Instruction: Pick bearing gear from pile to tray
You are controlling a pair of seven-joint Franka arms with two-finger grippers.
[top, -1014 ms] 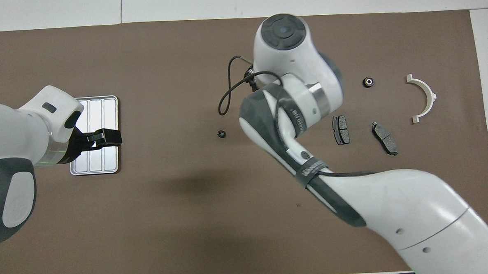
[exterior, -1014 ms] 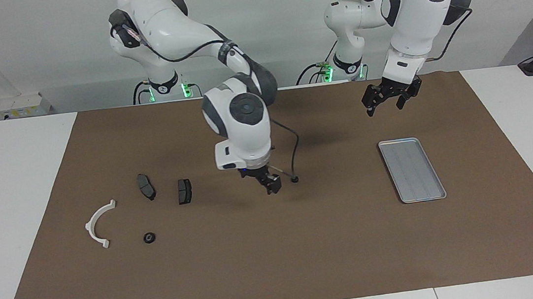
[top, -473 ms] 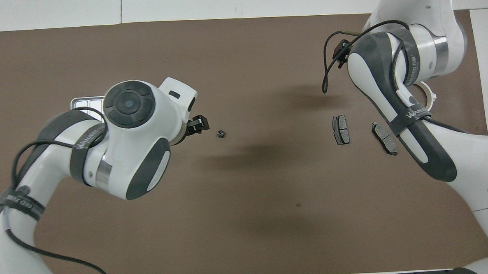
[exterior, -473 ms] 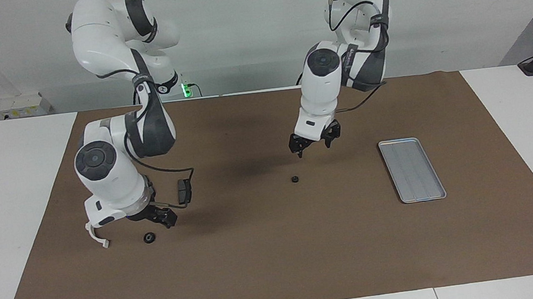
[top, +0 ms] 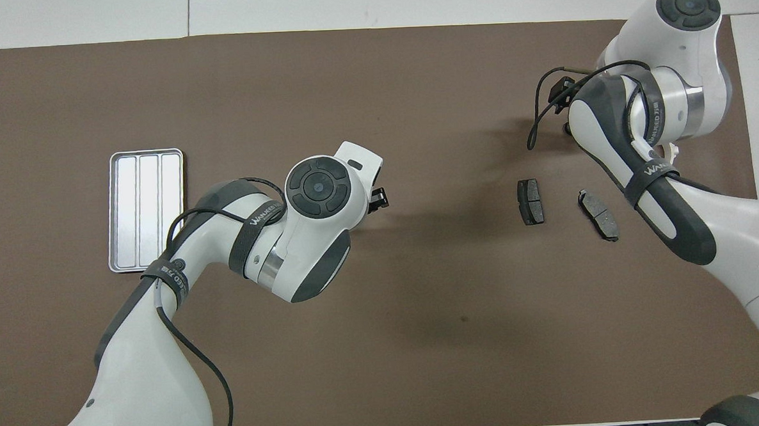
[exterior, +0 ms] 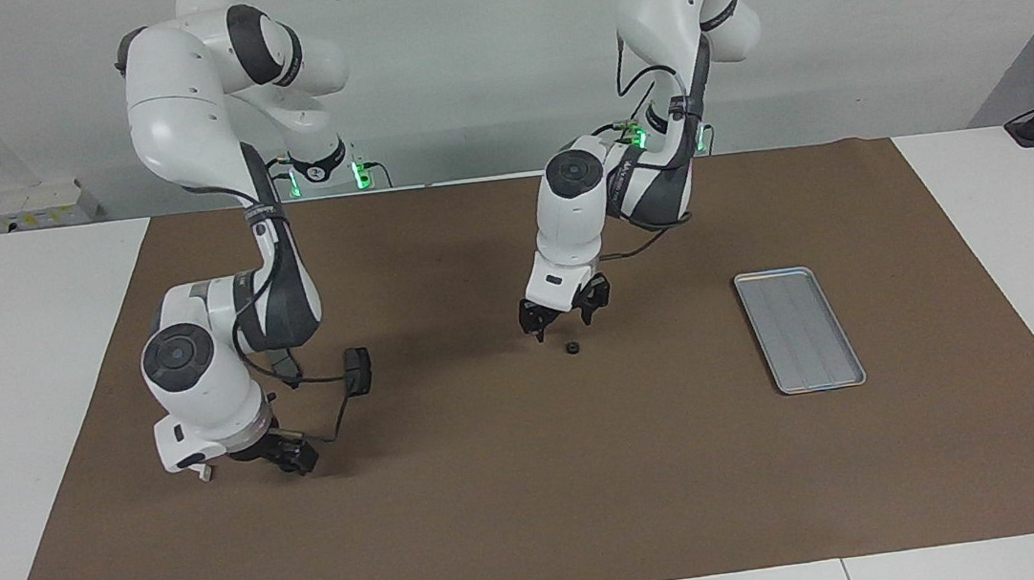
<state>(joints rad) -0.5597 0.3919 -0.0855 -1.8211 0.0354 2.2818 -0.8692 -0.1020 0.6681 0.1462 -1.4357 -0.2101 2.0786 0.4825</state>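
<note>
Low over the mat, left gripper (exterior: pixel 564 318) spread open above small black piece (exterior: pixel 571 348) — right gripper (exterior: pixel 289 455) grip unclear

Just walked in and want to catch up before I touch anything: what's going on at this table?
Two arms are sorting small parts toward a metal tray, which holds nothing yet. The left end effector, fingers open, hangs just over a small black round part on the brown mat, not gripping it. The right end effector is low among the pile at the right arm's end, beside a dark brake-pad plate; its grip cannot be read.
</note>
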